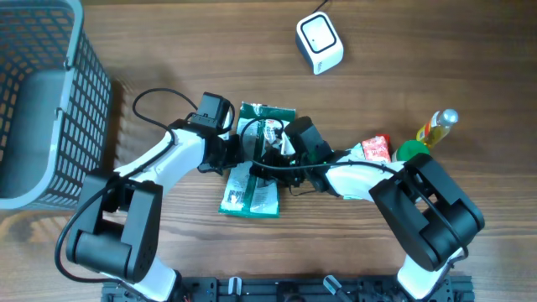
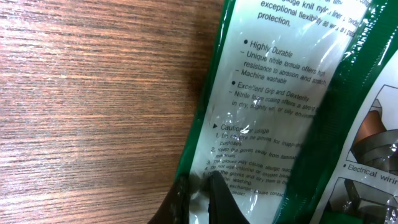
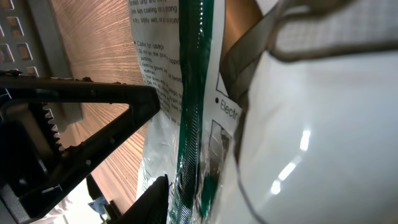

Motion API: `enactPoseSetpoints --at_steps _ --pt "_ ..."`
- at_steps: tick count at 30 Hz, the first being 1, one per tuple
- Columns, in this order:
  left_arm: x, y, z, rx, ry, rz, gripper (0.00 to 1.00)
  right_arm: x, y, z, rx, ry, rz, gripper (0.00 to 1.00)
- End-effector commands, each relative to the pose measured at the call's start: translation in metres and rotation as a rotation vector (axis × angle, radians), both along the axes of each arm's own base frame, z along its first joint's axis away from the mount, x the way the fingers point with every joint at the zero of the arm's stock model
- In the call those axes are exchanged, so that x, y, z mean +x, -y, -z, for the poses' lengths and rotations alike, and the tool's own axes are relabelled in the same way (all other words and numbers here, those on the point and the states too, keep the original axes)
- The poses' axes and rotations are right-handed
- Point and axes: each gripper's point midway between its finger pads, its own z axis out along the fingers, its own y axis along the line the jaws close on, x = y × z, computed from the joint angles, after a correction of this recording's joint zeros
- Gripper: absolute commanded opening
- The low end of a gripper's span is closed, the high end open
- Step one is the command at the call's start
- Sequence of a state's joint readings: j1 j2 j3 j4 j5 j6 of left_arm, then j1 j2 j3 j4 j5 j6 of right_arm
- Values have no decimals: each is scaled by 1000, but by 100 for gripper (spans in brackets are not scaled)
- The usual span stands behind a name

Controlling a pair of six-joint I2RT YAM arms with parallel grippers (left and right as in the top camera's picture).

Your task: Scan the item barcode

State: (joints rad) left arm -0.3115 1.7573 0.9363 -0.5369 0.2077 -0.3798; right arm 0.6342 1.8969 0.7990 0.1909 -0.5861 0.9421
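Now, my left gripper (image 2: 200, 190) pinches closed on one edge of the green glove packet (image 1: 252, 191). My right gripper (image 1: 275, 151) is at the same packet; its grip I cannot tell. The packet is mid-table, well apart from the white scanner (image 1: 319, 44).

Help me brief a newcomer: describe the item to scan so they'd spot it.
Look at the middle of the wooden table, where both arms meet. Between them lies the glove packet: flat, clear plastic, green-edged, printed, unlike the red pack and yellow bottle beside it.
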Motion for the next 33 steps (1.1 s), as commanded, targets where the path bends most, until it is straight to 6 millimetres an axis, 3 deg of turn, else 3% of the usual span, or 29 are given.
enactPoseSetpoints --at_steps 1,33 --pt "-26 -1 27 15 -112 6 4 -13 23 44 -136 -58 47 30" --pt "-25 -2 27 18 -111 5 4 -8 28 44 -141 -58 66 34"
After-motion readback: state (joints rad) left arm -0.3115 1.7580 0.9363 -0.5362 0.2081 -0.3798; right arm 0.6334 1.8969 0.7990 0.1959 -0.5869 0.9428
